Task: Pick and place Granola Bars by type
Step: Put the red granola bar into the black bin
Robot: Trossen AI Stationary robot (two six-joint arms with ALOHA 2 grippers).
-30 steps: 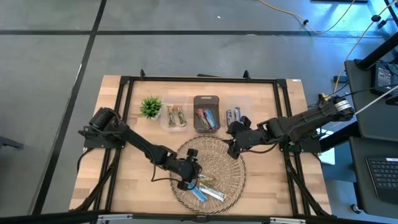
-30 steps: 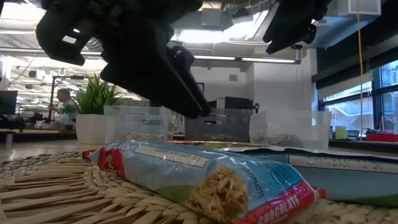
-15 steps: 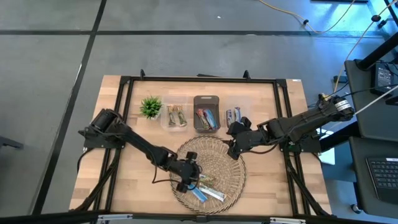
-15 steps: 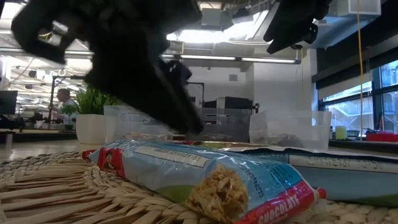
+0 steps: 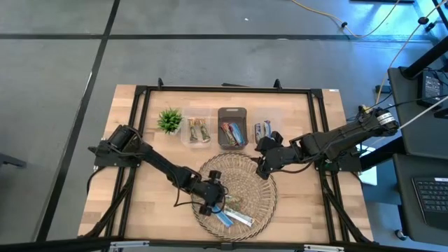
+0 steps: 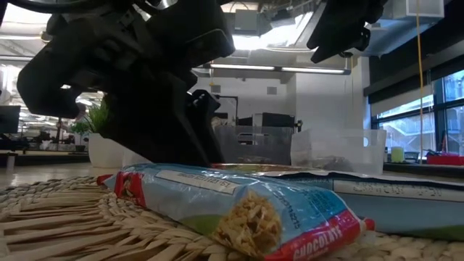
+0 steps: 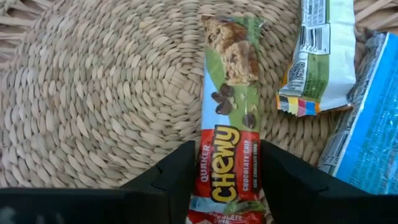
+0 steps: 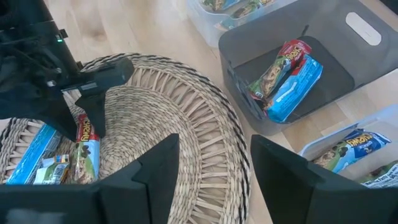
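A round woven basket (image 5: 245, 178) holds several granola bars. One is a red-and-green Chewy bar (image 7: 229, 118). Beside it lie a white-backed bar (image 7: 320, 53) and a blue bar (image 7: 367, 130). My left gripper (image 7: 227, 148) is open, low over the basket (image 5: 212, 201). Its fingers stand on either side of the Chewy bar's red end. In the low view its dark body (image 6: 152, 94) stands right behind the bar (image 6: 239, 206). My right gripper (image 8: 214, 146) is open and empty, hovering over the basket's far right rim (image 5: 264, 165). My left gripper comes from above, pointing down, one finger along each long side of the Chewy bar's red end (image 7: 227, 183). I cannot tell whether the fingers touch the wrapper. The bar lies flat on the basket's weave.
Along the far side stand a potted plant (image 5: 169, 120), a clear bin with green-tan bars (image 5: 197, 131), a grey bin with red and blue bars (image 5: 232, 129) and a clear bin with blue bars (image 5: 264, 129). Bare wood lies left and right of the basket.
My left gripper has come down onto the basket, its open fingers sinking to either side of the Chewy bar. My right gripper has kept still.
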